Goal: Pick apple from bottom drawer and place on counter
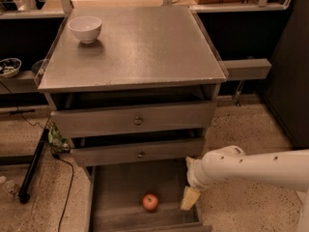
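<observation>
The apple (150, 202), small and red-orange, lies on the floor of the open bottom drawer (120, 187), near its middle, toward the front. My gripper (189, 198) hangs at the end of the white arm over the drawer's right side, to the right of the apple and apart from it. The counter (145, 47) is the shiny grey top of the cabinet above.
A white bowl (85, 28) stands on the counter's back left corner. Two grey drawer fronts with brass knobs (138, 121) sit above the open drawer. A black pole and cables (34, 166) lie on the tan floor at left. A patterned bowl (8, 66) sits on a left shelf.
</observation>
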`<state>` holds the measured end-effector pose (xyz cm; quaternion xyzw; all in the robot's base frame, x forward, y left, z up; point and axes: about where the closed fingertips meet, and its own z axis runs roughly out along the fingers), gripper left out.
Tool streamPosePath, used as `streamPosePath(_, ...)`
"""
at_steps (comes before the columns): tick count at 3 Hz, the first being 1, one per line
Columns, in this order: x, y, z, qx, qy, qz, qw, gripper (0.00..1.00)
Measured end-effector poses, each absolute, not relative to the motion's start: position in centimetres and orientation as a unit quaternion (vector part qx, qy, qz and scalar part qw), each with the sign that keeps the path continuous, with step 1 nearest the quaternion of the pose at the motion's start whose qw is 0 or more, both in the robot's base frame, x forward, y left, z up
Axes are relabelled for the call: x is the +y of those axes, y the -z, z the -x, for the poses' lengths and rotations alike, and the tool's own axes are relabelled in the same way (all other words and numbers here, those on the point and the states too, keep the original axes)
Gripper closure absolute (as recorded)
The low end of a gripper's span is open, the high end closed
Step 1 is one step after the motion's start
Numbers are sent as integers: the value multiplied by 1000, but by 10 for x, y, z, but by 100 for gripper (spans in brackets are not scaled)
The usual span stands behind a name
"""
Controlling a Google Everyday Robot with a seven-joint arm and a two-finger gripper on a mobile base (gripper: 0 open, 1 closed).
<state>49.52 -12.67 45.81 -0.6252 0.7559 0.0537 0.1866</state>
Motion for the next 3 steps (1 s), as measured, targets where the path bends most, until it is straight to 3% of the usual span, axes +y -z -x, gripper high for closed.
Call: streamPosePath(3, -102, -404, -525, 753, -84, 617, 215, 0)
